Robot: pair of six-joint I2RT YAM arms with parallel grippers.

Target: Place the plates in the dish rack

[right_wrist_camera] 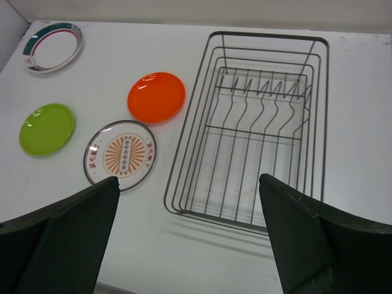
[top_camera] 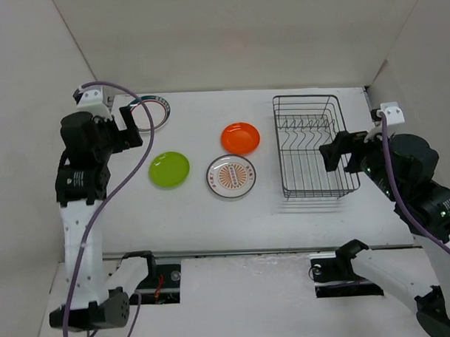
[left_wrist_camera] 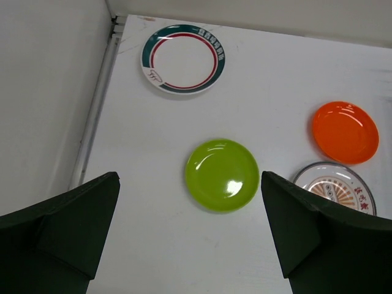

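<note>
Currently, both arms hover above the table [top_camera: 212, 213] and neither holds anything.

Left gripper [top_camera: 137, 127]: positioned at the far left of the table, jaws spread wide. In the left wrist view its two dark fingers [left_wrist_camera: 67, 226] stand at either side of the lime-green plate [left_wrist_camera: 222, 175], which lies flat on the table below them and clear of both.

Right gripper [top_camera: 341, 155]: positioned at the right of the table, jaws spread wide. In the top view it overlaps the right wall of the dish rack [top_camera: 304, 97]. The right wrist view looks down into the rack between the two fingers [right_wrist_camera: 67, 239].

Dish rack: a black wire basket standing at the right of the table, with its long side running near to far. A row of upright prongs crosses its far half.

Plates: all four lie flat on the table, to the left of the rack and outside it.
- The green-rimmed plate [left_wrist_camera: 183, 59] lies far left, near the corner of the side wall. In the top view the left gripper partly covers it.
- The orange plate [top_camera: 240, 138] lies at centre, nearest the rack.
- The patterned plate [top_camera: 231, 176] lies just near of the orange plate, close to it but apart.
- The lime-green plate lies left of the patterned plate, apart from it.
</note>
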